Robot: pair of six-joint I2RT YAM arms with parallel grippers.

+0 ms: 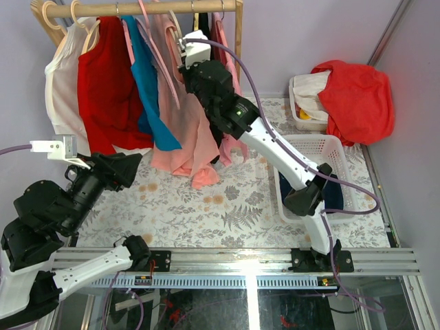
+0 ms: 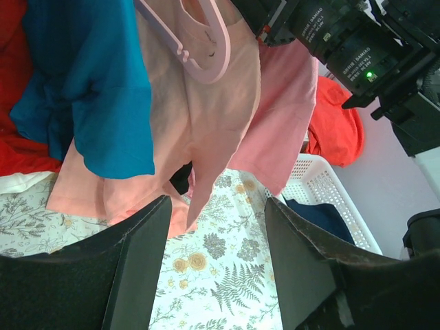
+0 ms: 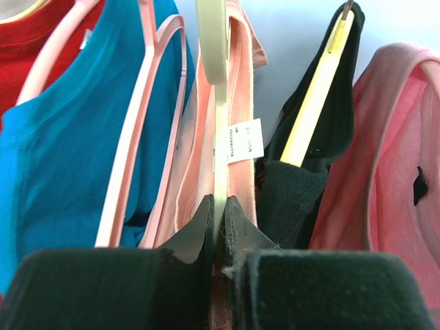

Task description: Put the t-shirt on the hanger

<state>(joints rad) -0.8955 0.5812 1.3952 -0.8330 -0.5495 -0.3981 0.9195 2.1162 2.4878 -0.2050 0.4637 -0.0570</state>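
The salmon t-shirt (image 1: 185,130) hangs limp from the rack between the other clothes, its hem near the floral cloth. It also shows in the left wrist view (image 2: 206,117) and in the right wrist view (image 3: 242,89). My right gripper (image 3: 220,206) is raised at the rail (image 1: 196,69) and is shut on the cream hanger (image 3: 218,103), which runs inside the t-shirt's neck beside a white label. My left gripper (image 1: 130,165) is low at the left, open and empty (image 2: 214,213), pointing at the t-shirt's lower part without touching it.
A wooden rail (image 1: 151,8) carries a red shirt (image 1: 110,89), a blue shirt (image 1: 148,82), a thin pink hanger (image 2: 199,48), a yellow hanger (image 3: 313,103) with a black garment, and a pink top (image 3: 385,172). A white basket (image 1: 316,141) stands right; a red cloth (image 1: 357,96) covers another.
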